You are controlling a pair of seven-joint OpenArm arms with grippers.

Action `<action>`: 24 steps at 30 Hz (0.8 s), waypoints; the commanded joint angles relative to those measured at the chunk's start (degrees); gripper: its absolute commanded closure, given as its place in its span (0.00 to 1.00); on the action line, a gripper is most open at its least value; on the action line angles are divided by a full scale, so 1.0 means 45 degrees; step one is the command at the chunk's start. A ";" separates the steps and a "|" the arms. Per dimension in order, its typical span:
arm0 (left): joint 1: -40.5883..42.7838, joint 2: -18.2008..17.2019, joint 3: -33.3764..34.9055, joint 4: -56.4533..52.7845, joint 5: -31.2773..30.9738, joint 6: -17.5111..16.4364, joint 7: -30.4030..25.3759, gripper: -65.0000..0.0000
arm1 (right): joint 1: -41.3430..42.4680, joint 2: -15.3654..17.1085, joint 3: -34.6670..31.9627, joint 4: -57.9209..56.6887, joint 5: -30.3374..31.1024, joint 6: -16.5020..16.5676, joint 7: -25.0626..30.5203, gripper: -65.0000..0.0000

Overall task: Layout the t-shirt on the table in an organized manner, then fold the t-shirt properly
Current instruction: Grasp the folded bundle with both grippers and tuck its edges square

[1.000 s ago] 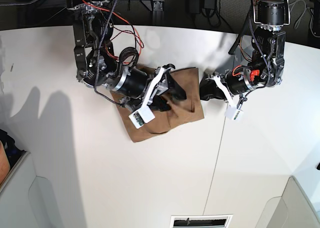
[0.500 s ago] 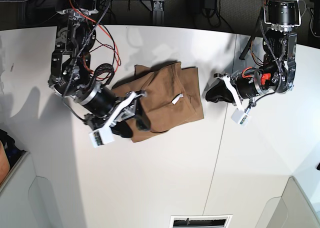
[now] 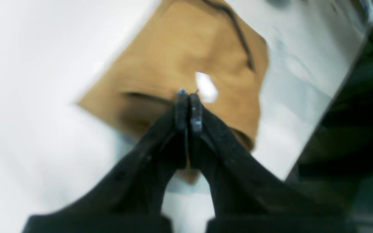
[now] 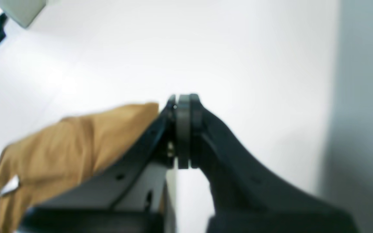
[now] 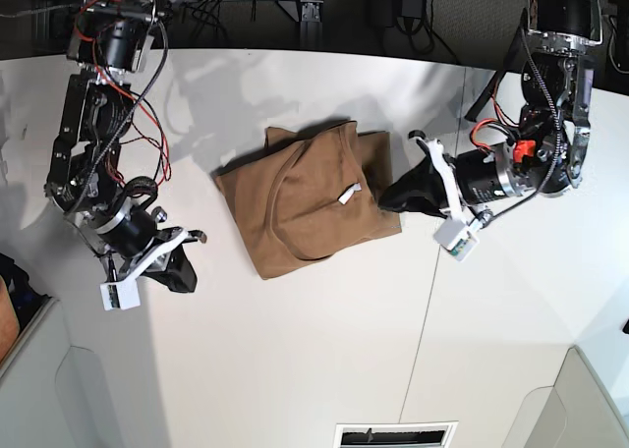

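Presently, the t-shirt (image 5: 310,197) lies folded on the tabletop (image 5: 265,369) between both closed, empty end effectors, nearer the left end effector (image 5: 391,200) by its tag-side edge, the right end effector (image 5: 187,276) apart.
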 commanded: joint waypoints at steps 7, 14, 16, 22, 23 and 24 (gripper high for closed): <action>-0.0204 0.0243 0.2035 0.0199 0.0733 -0.0090 -0.0690 1.00 | 0.1821 0.0019 -0.2011 -0.2472 -0.0627 0.0253 0.0398 1.00; -0.0219 0.0233 0.2375 -0.1005 0.3245 -0.0090 -0.1807 1.00 | 0.1666 0.0097 -0.3944 -0.2565 -0.1865 0.0214 0.0102 1.00; -0.0219 0.0223 0.2375 -0.1491 0.3298 -0.0090 -0.1812 1.00 | 0.1452 0.0165 -0.3934 -0.2565 -0.1870 0.0199 0.0092 1.00; -0.0262 0.0170 0.2191 -0.1904 0.3837 -0.0090 -0.2482 1.00 | 0.0680 0.0311 -0.3939 -0.2390 -0.1219 0.0209 -0.0549 1.00; -0.0306 0.0170 0.2142 -0.1909 0.3963 -0.0090 -0.2526 1.00 | 0.0495 0.0311 -0.3939 -0.2288 -0.1137 0.0209 -0.0636 1.00; -0.0389 0.0170 0.2123 -0.1914 0.4124 -0.0090 -0.2565 1.00 | 0.0277 0.0311 -0.3934 -0.2137 -0.1098 0.0209 -0.0665 1.00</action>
